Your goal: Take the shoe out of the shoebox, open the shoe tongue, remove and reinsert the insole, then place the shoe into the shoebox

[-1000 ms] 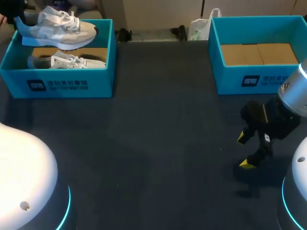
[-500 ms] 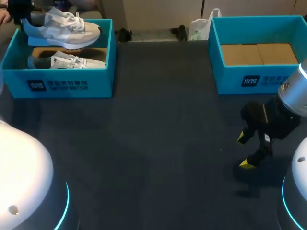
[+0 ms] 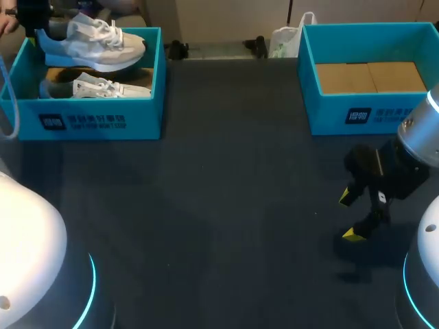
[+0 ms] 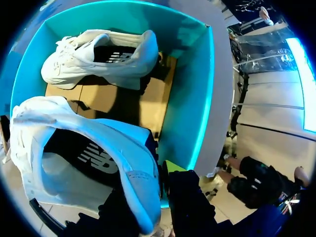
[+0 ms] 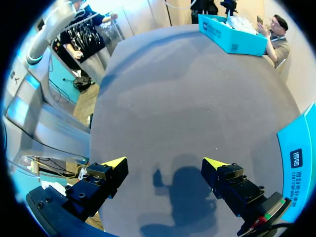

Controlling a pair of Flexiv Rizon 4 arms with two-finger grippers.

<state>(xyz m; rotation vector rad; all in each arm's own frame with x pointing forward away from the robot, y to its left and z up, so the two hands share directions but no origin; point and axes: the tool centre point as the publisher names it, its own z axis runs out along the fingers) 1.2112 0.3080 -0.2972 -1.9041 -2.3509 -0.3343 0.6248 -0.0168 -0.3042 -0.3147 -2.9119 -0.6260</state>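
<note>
The left gripper (image 4: 150,202) is clamped on the heel of a white shoe (image 3: 92,42), a dark finger on either side of the heel collar. It holds the shoe in the air above the far half of the left shoebox (image 3: 103,120). The shoe sits sole down and about level, with its toe towards that box's right wall and its heel inside the left wall. Below it, closer to the box's front wall, a second white shoe (image 3: 92,88) lies on the cardboard floor, its toe also pointing to the right wall.

The right gripper (image 5: 165,163) is well away from the left shoebox, over at the opposite near side of the dark table (image 3: 226,205). It hangs low above the cloth with its yellow-tipped fingers spread wide, and only bare table shows between them.

A right shoebox (image 3: 329,110) stands along the same far edge as the left shoebox, well apart from it, with its cardboard floor showing.
</note>
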